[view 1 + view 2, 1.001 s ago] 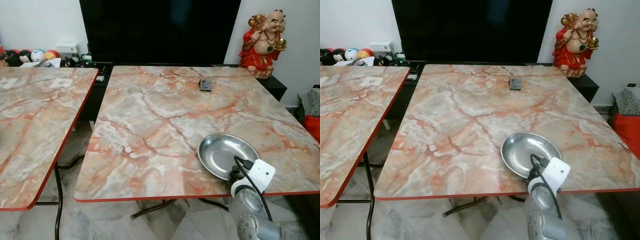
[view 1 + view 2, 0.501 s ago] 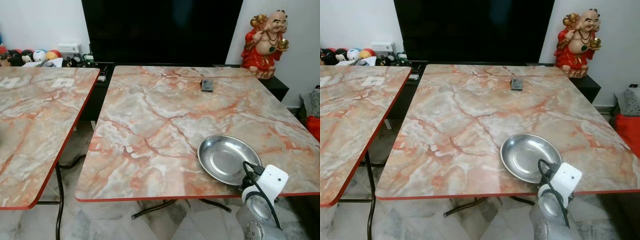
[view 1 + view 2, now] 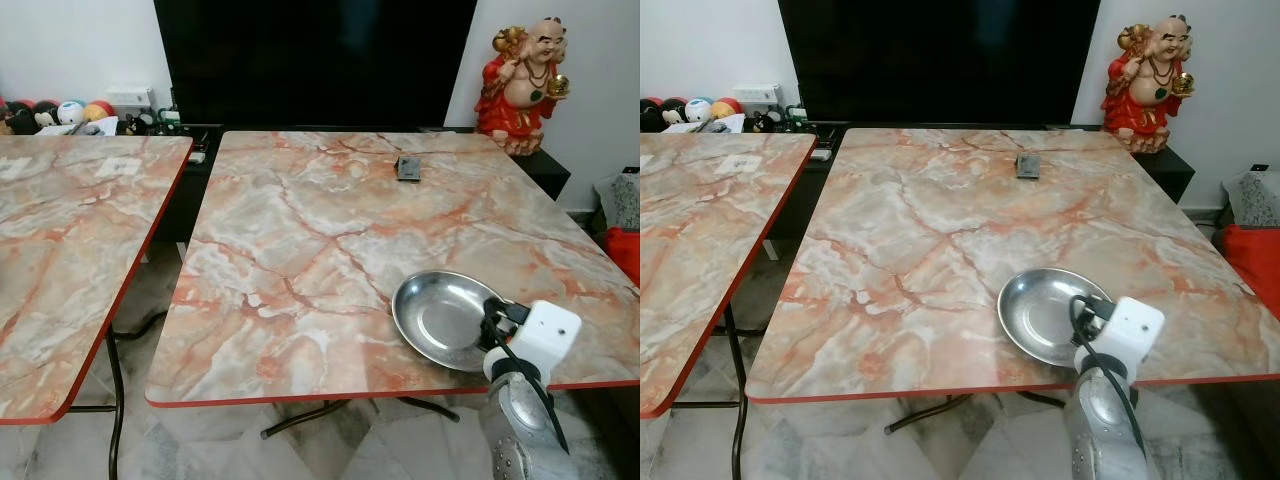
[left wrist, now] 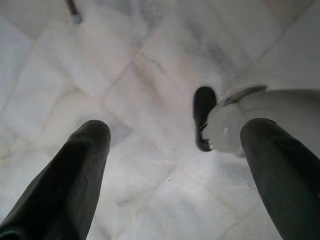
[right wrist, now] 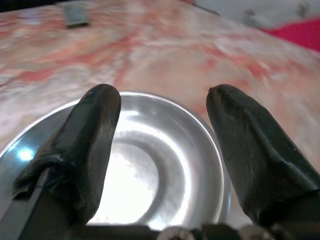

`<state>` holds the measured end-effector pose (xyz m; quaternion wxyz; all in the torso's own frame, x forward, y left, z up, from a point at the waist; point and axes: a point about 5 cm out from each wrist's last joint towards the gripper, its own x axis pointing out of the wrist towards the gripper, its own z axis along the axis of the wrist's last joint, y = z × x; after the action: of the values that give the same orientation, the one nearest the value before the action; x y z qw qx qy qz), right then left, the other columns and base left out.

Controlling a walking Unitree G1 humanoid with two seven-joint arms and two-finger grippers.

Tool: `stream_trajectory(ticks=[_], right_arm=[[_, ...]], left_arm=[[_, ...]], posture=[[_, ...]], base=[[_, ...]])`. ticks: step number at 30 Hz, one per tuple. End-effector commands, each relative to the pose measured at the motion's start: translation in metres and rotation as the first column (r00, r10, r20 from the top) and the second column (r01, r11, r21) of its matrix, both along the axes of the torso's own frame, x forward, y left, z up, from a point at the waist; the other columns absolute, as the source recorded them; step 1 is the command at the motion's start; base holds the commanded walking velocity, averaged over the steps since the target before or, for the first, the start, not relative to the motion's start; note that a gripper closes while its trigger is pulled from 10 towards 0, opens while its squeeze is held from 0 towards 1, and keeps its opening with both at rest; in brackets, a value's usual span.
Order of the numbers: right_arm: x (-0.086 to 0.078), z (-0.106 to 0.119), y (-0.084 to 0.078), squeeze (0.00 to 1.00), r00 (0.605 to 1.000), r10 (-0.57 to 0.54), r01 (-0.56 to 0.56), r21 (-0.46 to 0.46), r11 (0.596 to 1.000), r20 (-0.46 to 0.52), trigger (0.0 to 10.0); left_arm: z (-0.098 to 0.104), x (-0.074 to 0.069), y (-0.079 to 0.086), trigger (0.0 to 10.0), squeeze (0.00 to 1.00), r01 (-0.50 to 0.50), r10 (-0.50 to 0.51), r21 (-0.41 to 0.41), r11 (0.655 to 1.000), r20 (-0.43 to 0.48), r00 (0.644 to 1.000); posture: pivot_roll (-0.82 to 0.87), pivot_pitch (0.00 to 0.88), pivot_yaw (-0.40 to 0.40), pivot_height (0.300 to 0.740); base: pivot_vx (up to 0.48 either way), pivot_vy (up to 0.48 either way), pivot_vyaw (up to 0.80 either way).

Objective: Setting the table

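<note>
Marble-patterned table (image 3: 300, 230) with a red edge, glossy and veined in pink and grey, standing before a dark screen (image 3: 315, 60); second matching table (image 3: 60, 250) alongside to the left. Shallow round steel dish (image 3: 445, 320), mirror-bright, resting near the front right edge of the main tabletop. Right gripper (image 5: 162, 145) poised just at the dish's near rim, black fingers (image 5: 92, 145) spread wide with the bowl seen between them, touching nothing. Seen from the head: white wrist block and silver arm, black fingers showing beside the block. Small dark flat object (image 3: 409, 168) lying far back on the top. Red and gold laughing figurine (image 3: 522, 85) on a dark cabinet. Left gripper (image 4: 175, 175) hanging over pale marble floor tiles (image 4: 125, 75), fingers parted wide, empty.
</note>
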<state>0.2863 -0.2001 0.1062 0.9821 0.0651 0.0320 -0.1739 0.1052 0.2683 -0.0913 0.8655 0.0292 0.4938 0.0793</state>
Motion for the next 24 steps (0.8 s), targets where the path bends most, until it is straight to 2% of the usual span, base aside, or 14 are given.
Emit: stream_trajectory(ticks=[1, 4, 7, 11, 14, 16, 18, 24], right_arm=[[0.001, -0.001, -0.007, 0.00, 1.000, 0.007, -0.007, -0.021, 1.000, -0.004, 10.0], [0.002, -0.003, -0.010, 0.00, 1.000, -0.005, 0.005, -0.027, 1.000, -0.006, 10.0], [0.002, -0.005, -0.006, 0.00, 1.000, -0.024, 0.024, -0.007, 1.000, 0.003, 10.0], [0.001, -0.006, 0.008, 0.00, 1.000, 0.023, -0.023, -0.018, 1.000, 0.019, 10.0], [0.003, -0.004, 0.017, 0.00, 0.997, 0.068, -0.067, -0.028, 0.997, 0.030, 10.0], [0.003, -0.001, 0.024, 0.00, 0.991, 0.121, -0.119, -0.053, 0.992, 0.055, 10.0], [0.004, 0.000, 0.027, 0.00, 0.988, 0.142, -0.137, -0.067, 0.988, 0.067, 10.0], [0.004, 0.003, 0.028, 0.00, 0.984, 0.155, -0.148, -0.086, 0.985, 0.085, 10.0]], left_arm=[[0.000, -0.005, 0.003, 10.0, 0.00, -0.011, 0.011, -0.003, 1.000, -0.003, 1.000], [0.000, -0.007, 0.006, 10.0, 0.00, -0.002, 0.002, 0.008, 1.000, -0.010, 1.000], [-0.002, -0.004, -0.004, 10.0, 0.00, 0.012, -0.012, 0.004, 1.000, -0.011, 1.000], [-0.003, 0.005, -0.012, 10.0, 0.00, 0.032, -0.032, 0.008, 0.999, -0.007, 0.999], [0.001, 0.021, -0.014, 10.0, 0.00, 0.022, -0.022, 0.011, 1.000, 0.023, 0.999], [0.005, 0.033, -0.012, 10.0, 0.00, -0.011, 0.011, 0.012, 1.000, 0.050, 0.999], [0.007, 0.036, -0.008, 10.0, 0.00, -0.016, 0.015, 0.014, 1.000, 0.055, 0.998], [0.010, 0.036, 0.000, 10.0, 0.00, -0.049, 0.048, 0.016, 0.999, 0.053, 0.997]], posture=[[0.00, 0.000, -0.029, 0.740], [-0.01, 0.000, -0.007, 0.740], [-0.02, 0.000, 0.019, 0.740], [-0.02, 0.000, 0.034, 0.740], [-0.01, 0.000, 0.043, 0.740], [0.00, 0.000, 0.051, 0.740], [0.00, 0.000, 0.052, 0.740], [0.01, 0.000, 0.044, 0.740]], base=[[0.000, 0.000, 0.00], [0.000, 0.000, 0.00], [0.000, 0.000, 0.00], [0.000, 0.000, 0.00], [0.000, 0.000, 0.00], [0.000, 0.000, 0.00], [0.000, 0.000, 0.00], [0.000, 0.109, 0.80]])
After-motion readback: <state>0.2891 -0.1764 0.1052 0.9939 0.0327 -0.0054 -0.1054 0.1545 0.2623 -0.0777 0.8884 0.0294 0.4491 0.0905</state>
